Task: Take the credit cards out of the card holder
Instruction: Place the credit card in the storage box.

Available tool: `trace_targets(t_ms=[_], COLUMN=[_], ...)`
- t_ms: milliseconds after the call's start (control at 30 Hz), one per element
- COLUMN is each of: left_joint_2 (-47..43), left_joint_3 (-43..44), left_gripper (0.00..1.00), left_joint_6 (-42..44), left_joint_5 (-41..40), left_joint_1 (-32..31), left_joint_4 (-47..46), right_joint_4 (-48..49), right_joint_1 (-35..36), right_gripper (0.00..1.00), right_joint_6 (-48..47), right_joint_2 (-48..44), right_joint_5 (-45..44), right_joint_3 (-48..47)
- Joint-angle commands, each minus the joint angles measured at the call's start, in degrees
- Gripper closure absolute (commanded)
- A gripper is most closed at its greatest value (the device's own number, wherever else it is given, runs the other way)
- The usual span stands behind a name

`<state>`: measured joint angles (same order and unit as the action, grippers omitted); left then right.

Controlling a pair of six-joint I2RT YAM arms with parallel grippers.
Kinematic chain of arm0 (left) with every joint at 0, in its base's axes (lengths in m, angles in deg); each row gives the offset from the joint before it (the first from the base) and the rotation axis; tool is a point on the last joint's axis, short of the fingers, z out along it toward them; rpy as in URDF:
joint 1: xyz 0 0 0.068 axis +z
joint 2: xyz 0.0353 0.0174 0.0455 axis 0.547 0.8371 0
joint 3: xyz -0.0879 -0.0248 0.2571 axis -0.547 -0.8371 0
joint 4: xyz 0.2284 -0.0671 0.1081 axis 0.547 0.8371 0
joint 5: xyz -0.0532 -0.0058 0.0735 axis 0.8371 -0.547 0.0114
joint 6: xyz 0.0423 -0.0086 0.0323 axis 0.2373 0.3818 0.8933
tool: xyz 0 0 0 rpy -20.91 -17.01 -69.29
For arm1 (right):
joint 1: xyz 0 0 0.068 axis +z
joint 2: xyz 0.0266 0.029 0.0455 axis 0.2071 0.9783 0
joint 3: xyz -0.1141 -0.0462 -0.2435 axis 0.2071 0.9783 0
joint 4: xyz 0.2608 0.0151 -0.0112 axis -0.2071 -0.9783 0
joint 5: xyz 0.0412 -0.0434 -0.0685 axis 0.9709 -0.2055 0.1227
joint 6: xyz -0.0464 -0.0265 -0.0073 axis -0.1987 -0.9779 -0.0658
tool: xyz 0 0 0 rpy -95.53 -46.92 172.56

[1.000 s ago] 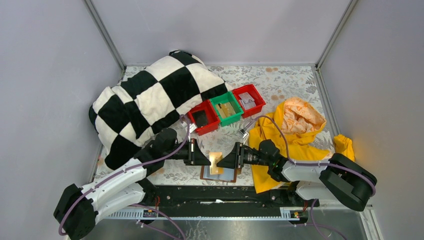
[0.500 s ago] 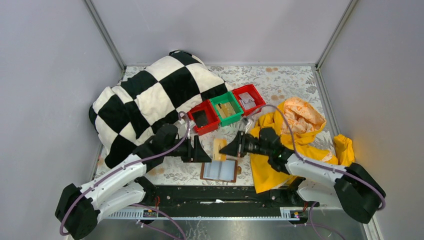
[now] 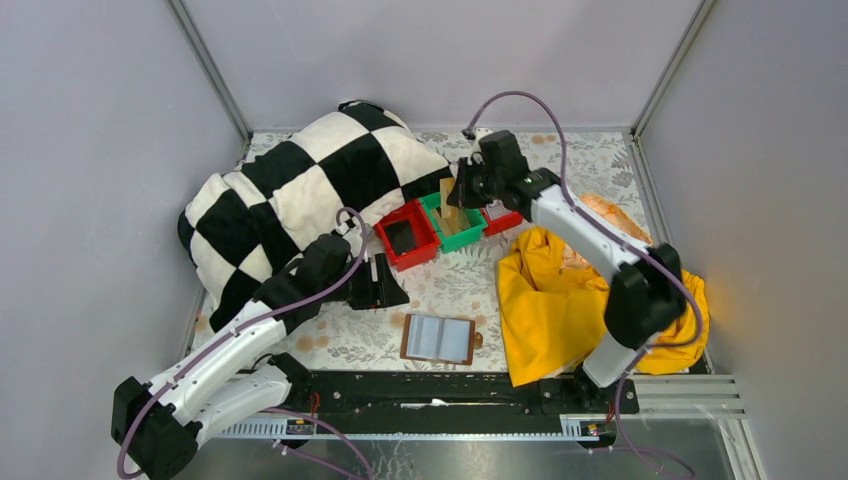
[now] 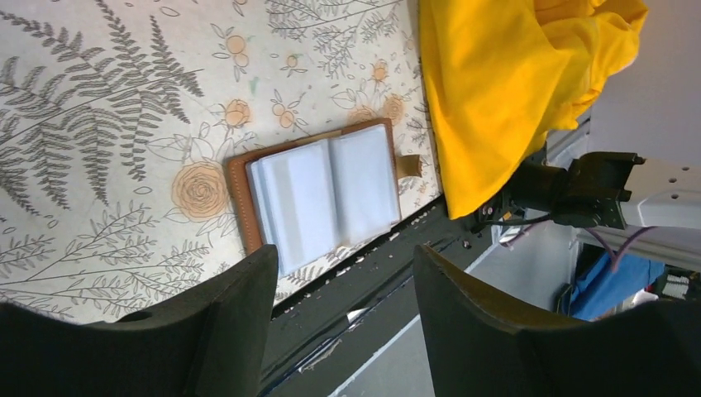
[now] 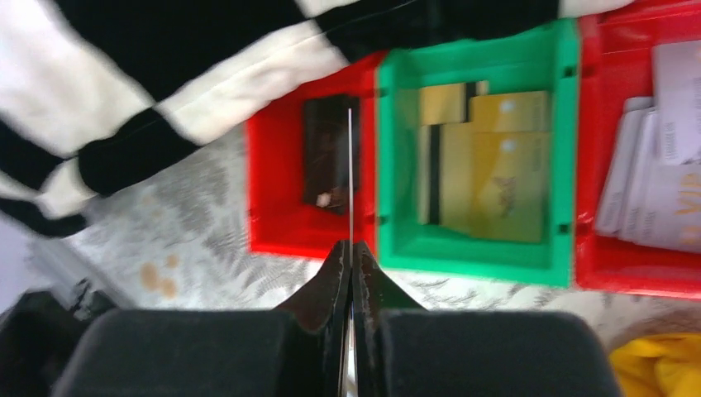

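The card holder (image 3: 438, 339) (image 4: 318, 194) lies open near the table's front edge, its pale grey pockets facing up inside a brown border. My left gripper (image 3: 390, 290) (image 4: 343, 265) hangs open to the left of it and a little farther back, with nothing between its fingers. My right gripper (image 3: 458, 193) (image 5: 350, 248) is shut on a tan credit card (image 3: 449, 207) (image 5: 350, 178). That card stands on edge over the wall between the left red bin (image 5: 273, 240) and the green bin (image 3: 462, 238) (image 5: 471, 255). More gold credit cards (image 5: 496, 178) lie in the green bin.
A dark card (image 5: 329, 157) lies in the left red bin (image 3: 400, 252), and pale cards (image 5: 653, 182) in the right red bin (image 5: 628, 277). A black-and-white chequered blanket (image 3: 300, 190) fills the back left. Yellow cloth (image 3: 555, 300) is heaped right of the card holder.
My left gripper let go of the tan card and drew back to the left. My right gripper shut on the card and carried it from the card holder out over the bins.
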<state>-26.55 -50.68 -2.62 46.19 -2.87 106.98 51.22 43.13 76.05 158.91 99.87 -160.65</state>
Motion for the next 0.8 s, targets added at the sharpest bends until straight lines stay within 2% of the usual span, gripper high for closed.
trace_targets(t_ms=[0,233,367,467,500,533,567,667,767], left_joint_2=[-1.1,-3.6,-5.8,-7.3,-7.4,-7.4,-7.1,-5.7,-3.9], left_joint_3=[2.3,1.6,1.4,0.6,0.5,0.5,0.6,0.7,-0.1], left_gripper=[0.33,0.32,0.30,0.29,0.29,0.29,0.29,0.27,0.27], left_joint_6=[0.8,1.3,1.5,1.3,1.2,1.2,1.2,1.8,1.5], left_joint_5=[-3.7,-4.3,-4.6,-4.7,-4.7,-4.7,-4.6,-1.9,1.2], left_joint_1=[0.3,0.3,0.3,0.3,0.3,0.3,0.3,0.3,0.3], left_joint_4=[0.9,1.4,2.2,1.4,1.2,1.1,1.0,0.4,-1.1], right_joint_4=[-14.9,-18.5,-19.3,-18.2,-18.1,-18.3,-18.4,-18.0,-16.3], right_joint_1=[-0.8,-0.8,-1.0,-1.2,-1.3,-1.3,-1.2,-1.2,-1.2], right_gripper=[1.00,0.99,0.92,0.82,0.74,0.62,0.58,0.52,0.51], right_joint_6=[-7.9,-11.5,-12.3,-11.6,-11.3,-11.1,-11.0,-10.5,-10.5], right_joint_2=[10.9,23.3,26.7,28.0,28.2,28.3,28.0,25.2,19.8], right_joint_5=[-8.4,-7.4,-6.6,-6.4,-6.7,-7.7,-8.8,-13.2,-16.8], right_joint_3=[-12.8,-23.0,-24.2,-23.9,-23.9,-24.2,-24.3,-24.5,-22.3])
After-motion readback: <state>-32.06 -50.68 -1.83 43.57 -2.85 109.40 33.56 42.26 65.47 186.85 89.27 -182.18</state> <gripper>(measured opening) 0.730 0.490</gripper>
